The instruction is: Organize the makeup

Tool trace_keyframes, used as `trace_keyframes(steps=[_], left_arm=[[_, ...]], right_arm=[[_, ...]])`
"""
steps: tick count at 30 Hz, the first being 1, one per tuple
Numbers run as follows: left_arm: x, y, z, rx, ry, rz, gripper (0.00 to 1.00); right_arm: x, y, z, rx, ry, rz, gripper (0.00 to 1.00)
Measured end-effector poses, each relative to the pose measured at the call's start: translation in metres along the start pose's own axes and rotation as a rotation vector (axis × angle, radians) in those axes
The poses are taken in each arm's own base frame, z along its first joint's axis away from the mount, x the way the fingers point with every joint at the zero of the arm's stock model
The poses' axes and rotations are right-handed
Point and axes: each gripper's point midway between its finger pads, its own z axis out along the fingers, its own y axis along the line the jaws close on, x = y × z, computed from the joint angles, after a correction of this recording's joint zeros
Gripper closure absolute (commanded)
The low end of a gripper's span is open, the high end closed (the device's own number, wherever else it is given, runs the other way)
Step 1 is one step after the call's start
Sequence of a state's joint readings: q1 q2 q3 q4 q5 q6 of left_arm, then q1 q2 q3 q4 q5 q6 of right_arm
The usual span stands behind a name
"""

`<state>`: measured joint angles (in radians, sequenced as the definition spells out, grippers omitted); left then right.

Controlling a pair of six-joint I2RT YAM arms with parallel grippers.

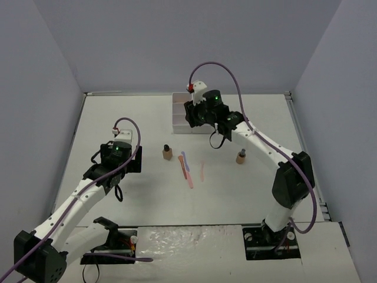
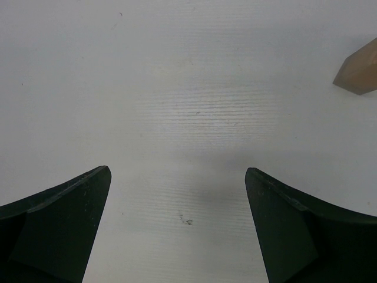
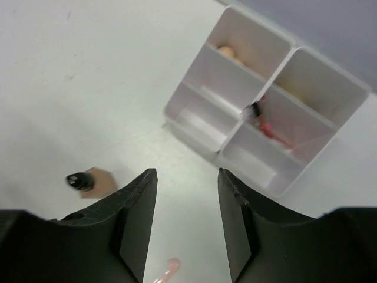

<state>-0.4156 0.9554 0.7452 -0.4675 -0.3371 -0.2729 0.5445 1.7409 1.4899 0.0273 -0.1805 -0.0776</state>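
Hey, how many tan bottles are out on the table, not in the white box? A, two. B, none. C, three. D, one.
A: the top view shows the left tan bottle on one side of the loose sticks and the right tan bottle on the other, both outside the white box.

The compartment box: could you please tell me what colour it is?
The box is white; the right wrist view shows it best.

no readable text, labels, brands or numbers anywhere
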Motion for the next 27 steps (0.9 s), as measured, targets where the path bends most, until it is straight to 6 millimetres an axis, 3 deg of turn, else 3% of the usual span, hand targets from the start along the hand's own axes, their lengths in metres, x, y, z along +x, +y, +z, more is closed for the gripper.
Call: trace_keyframes(steps=[4, 7, 11, 16, 27], left_arm=[[0.0, 0.0, 0.0, 0.001, -0.001, 0.0, 0.03], [-0.001, 0.0, 0.0, 0.001, -0.003, -0.001, 0.03], [-0.001, 0.0, -0.001, 0.002, -0.007, -0.003, 0.03], [-0.002, 0.0, -0.001, 0.002, -0.008, -0.004, 0.03], [-0.004, 0.001, -0.004, 0.005, -0.024, -0.011, 0.03]], right_arm=[[0.039, 0.063, -0.005, -0.044, 0.107, 0.097, 0.62], [0.097, 0.106, -0.006, -0.054, 0.261, 0.174, 0.66], [0.16, 0.14, -0.007, -0.012, 0.428, 0.24, 0.68], [0.192, 0.148, 0.0, 0.057, 0.501, 0.295, 0.68], [0.208, 0.132, 0.006, 0.191, 0.508, 0.318, 0.67]])
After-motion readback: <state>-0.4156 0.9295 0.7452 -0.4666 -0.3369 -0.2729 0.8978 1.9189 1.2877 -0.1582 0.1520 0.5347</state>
